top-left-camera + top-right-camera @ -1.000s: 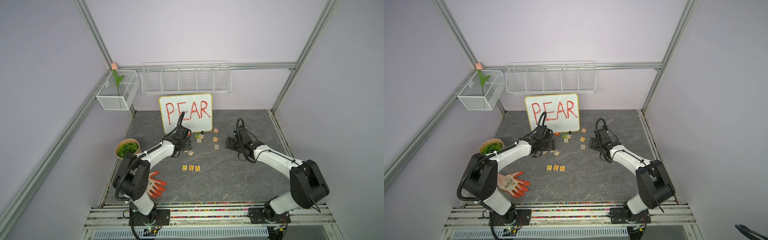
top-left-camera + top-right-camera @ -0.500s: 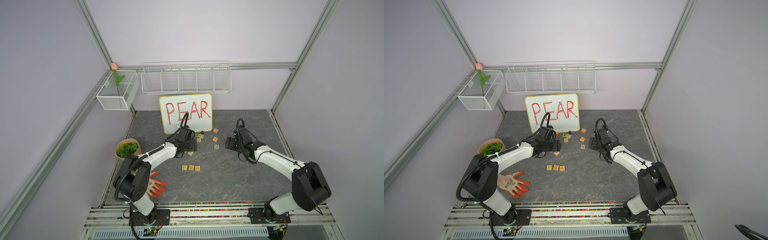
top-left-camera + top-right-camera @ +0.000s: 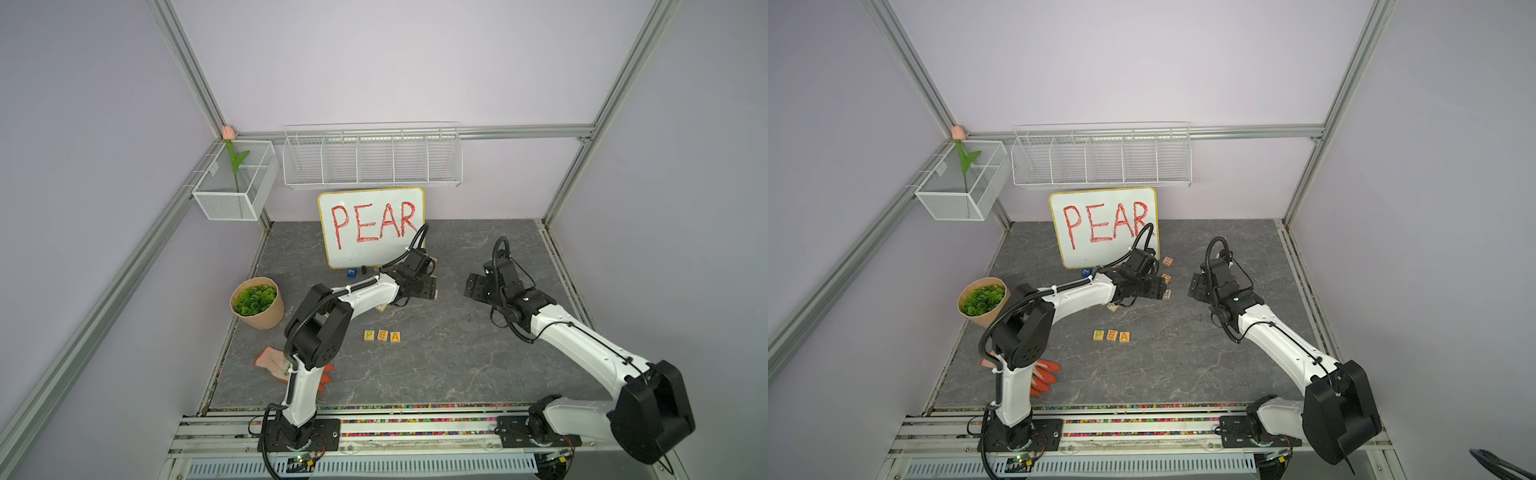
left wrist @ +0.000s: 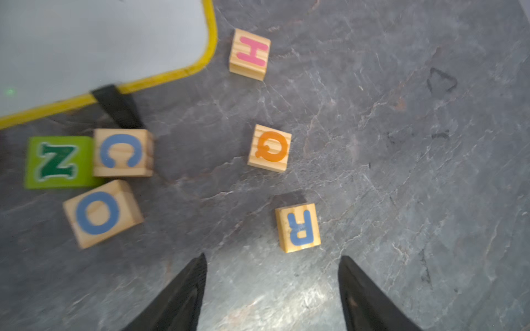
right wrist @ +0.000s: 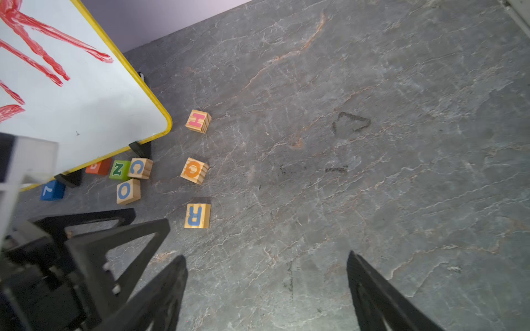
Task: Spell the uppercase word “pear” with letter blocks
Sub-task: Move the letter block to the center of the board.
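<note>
Okay, both top views: P [image 3: 369, 335], E [image 3: 382, 336], A [image 3: 395, 336] sit in a row; left gripper [image 3: 428, 287] reaches well behind them.
Left wrist: jaws apart, empty. R [image 4: 298, 227] lies just past the tips, off-centre toward one finger, so closing could clip a corner and spin it. It's a cube, no long axis. Letter's head faces the fingers, looks flipped versus the row.
Right wrist: right gripper [image 5: 266, 256] spread, empty, near R.

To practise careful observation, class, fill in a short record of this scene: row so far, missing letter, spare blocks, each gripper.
Row so far: P block, E block, A block, side by side
Missing letter: R block, loose, apart from the row
Spare blocks: H block, Q block, C block, O block, green N block
Left gripper: open, empty, near the R block
Right gripper: open, empty
</note>
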Controlling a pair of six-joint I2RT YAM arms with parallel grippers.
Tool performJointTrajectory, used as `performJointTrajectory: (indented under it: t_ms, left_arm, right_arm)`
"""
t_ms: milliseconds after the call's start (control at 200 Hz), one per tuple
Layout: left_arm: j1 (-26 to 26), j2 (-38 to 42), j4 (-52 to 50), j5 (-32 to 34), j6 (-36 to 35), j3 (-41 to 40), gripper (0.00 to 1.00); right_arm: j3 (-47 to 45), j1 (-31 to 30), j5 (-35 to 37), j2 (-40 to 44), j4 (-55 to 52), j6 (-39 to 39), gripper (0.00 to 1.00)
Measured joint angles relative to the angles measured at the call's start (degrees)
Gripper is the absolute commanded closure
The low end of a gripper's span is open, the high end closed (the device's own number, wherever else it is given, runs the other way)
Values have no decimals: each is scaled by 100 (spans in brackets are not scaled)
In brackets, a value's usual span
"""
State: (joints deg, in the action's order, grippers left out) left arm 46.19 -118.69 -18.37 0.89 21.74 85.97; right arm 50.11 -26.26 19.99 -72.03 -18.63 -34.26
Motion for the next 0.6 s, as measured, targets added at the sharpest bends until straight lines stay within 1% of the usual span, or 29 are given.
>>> performJointTrajectory:
  t_ms: [175, 330, 470, 600]
  left_arm:
    - [297, -522, -153, 87, 11, 605, 29]
    - [350, -743, -341, 284, 7, 839, 31]
    - [380, -1005, -490, 533, -35, 990, 35]
    - [437, -1071, -588, 662, -61, 1097, 41]
  right_arm:
    - [-262, 74, 85, 286, -133, 26, 11]
    - [-356, 140, 118, 389, -164, 66, 11]
    - [-363, 170, 118, 398, -170, 114, 11]
    - [-376, 192, 120, 398, -173, 131, 11]
